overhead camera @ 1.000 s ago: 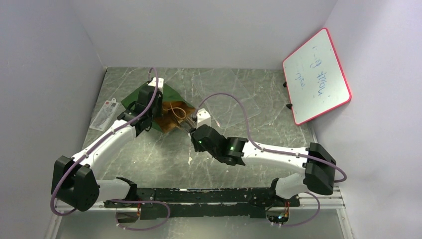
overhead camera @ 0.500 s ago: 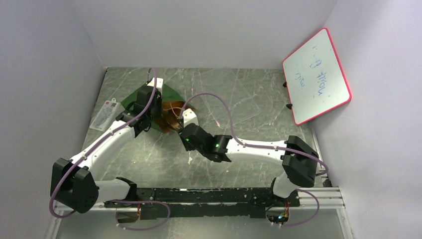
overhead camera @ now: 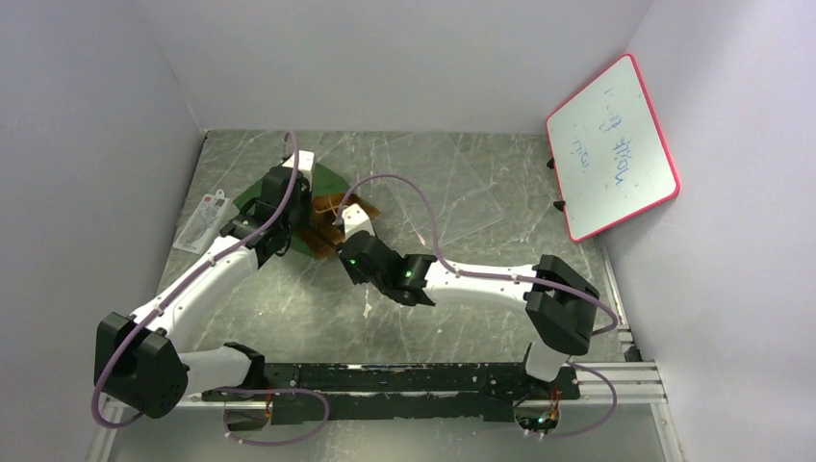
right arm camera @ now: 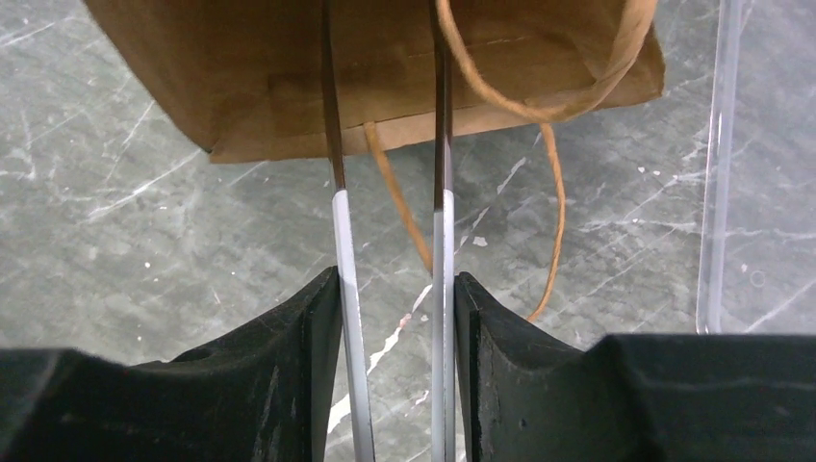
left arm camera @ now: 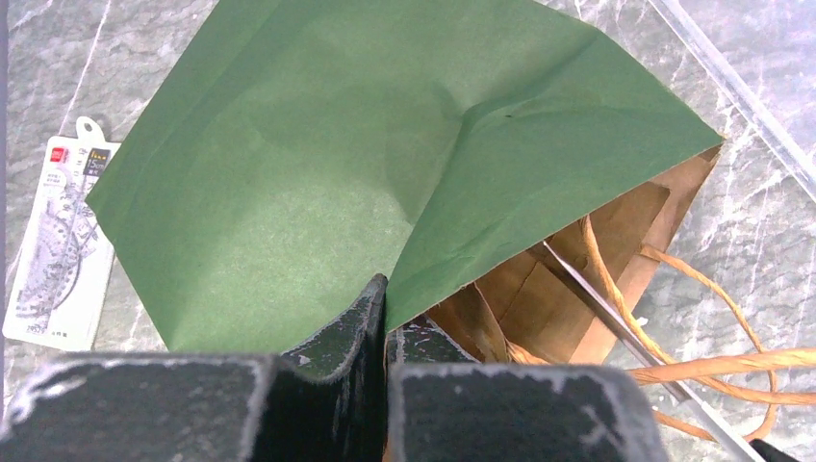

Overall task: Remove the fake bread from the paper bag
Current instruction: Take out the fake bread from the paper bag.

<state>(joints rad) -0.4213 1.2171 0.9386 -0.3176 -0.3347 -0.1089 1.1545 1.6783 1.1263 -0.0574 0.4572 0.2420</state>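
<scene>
2 tools, both mine, both occupied.

1. Left tool [left arm camera: 383, 289]: fingers pinched flat together on the lip of the paper bag [left arm camera: 289, 173] at its mouth, with green paper caught between them.

2. Right tool [right arm camera: 396, 289]: clamped on the tweezers [right arm camera: 443, 260], 1 finger pressing each silver arm from outside. The 2 arms stand apart, not squeezed together. Their tips run past the bag's brown rim into the mouth; how deep, I cannot tell.

3. Paper bag: lying on its side on the far-left part of the desk [overhead camera: 308, 308]. Dark green outside faces up, creased, with the brown inside showing. The mouth is turned toward my right arm. The cord handles [right arm camera: 560, 207] spill out of the mouth onto the desk, 1 strand lying between the 2 tweezer arms.

4. Fake bread: none shows in any view; the bag's depth is shadowed and hidden from me.

5. Edges and room: the left wall is near the bag's closed end, and a flat printed packet [overhead camera: 199, 223] lies between them, just beside the bag. The back wall is near. A clear plastic sheet [overhead camera: 452, 192] lies on the desk to the right of the mouth, its edge near the handles. Bare desk stretches on the near side, between my 2 arms. A red-framed whiteboard [overhead camera: 611, 144] leans on the right wall, well apart from the bag.
</scene>
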